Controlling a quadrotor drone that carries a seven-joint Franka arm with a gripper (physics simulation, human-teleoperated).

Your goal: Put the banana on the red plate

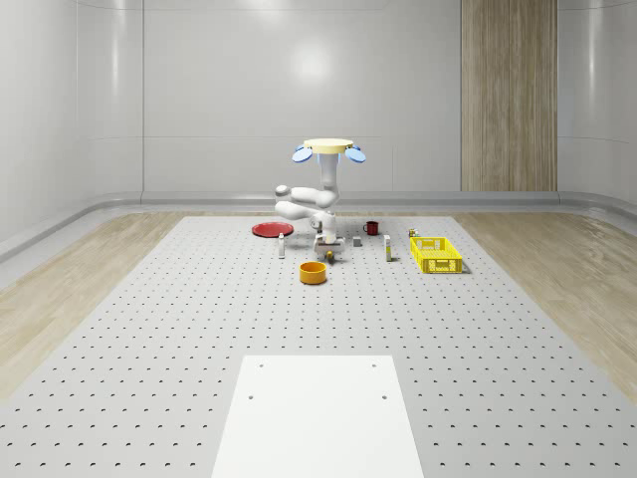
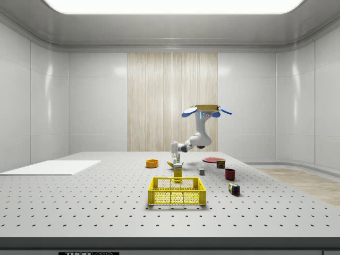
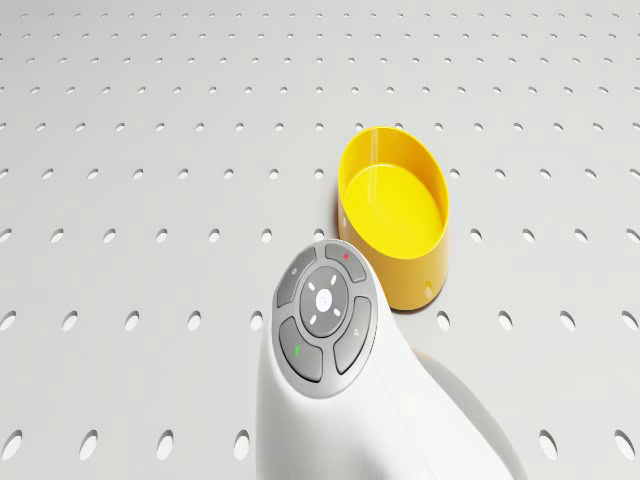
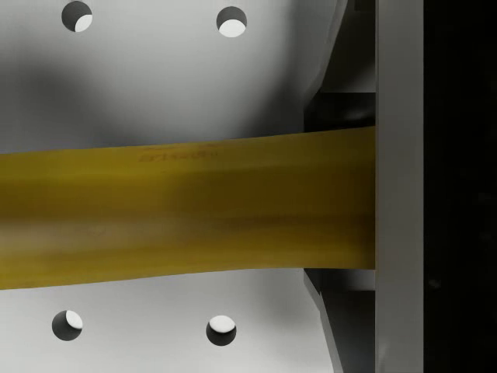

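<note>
yellow crate [image 1: 437, 255]; orange bowl [image 1: 314, 272]; red mug [image 1: 371, 227]

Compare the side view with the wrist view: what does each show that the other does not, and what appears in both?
Side view alone: the drone hovering above the perforated table, beside the red plate, with its arm bent down towards the tabletop; also the yellow crate, orange bowl, dark red mug and colourful cube.

Wrist view alone: a close look at the gripper with the banana lying across it, just over the table's holes.

Both: the perforated table and the banana.
</note>
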